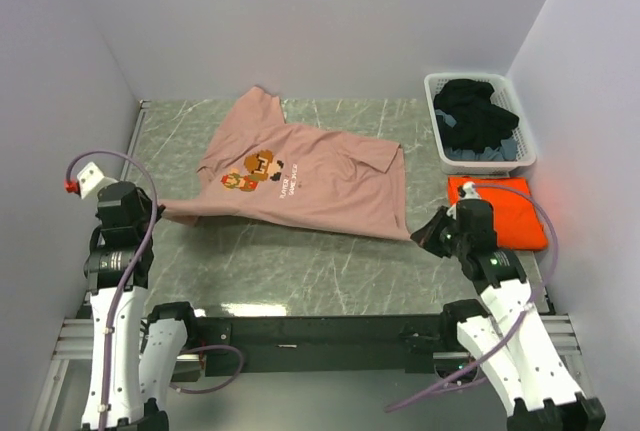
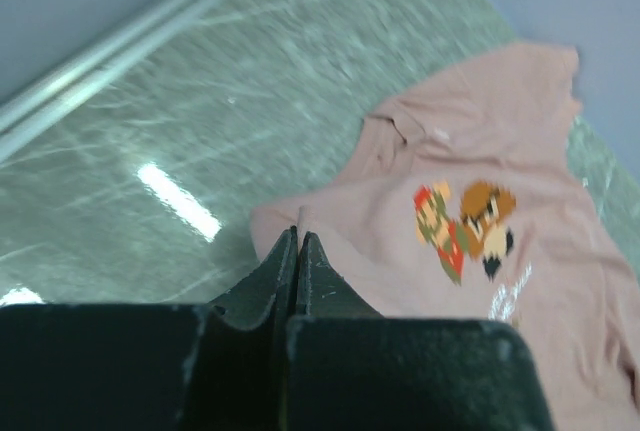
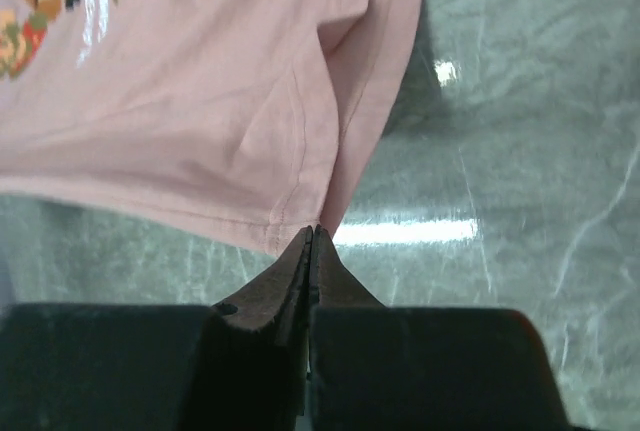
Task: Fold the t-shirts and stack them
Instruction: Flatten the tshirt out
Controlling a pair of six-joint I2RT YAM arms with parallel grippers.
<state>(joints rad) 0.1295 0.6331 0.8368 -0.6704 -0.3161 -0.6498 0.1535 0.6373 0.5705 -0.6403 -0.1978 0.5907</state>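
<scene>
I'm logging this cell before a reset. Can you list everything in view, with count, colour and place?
pink tee: one, dusty pink with a pixel-art graphic and white lettering, spread face up across the middle of the table, stretched between the two grippers.
orange tee: one, bright orange, folded, at the table's right edge just nearer than the basket.
laundry basket: one, white, far right corner of the table.
dark clothes: one heap, black with some blue, inside the basket.
table: one, green marbled top.
arms: two, white and black, at the near edge.
left gripper: black, shut on the pink tee's near left corner.
right gripper: black, shut on its near right hem corner.
</scene>
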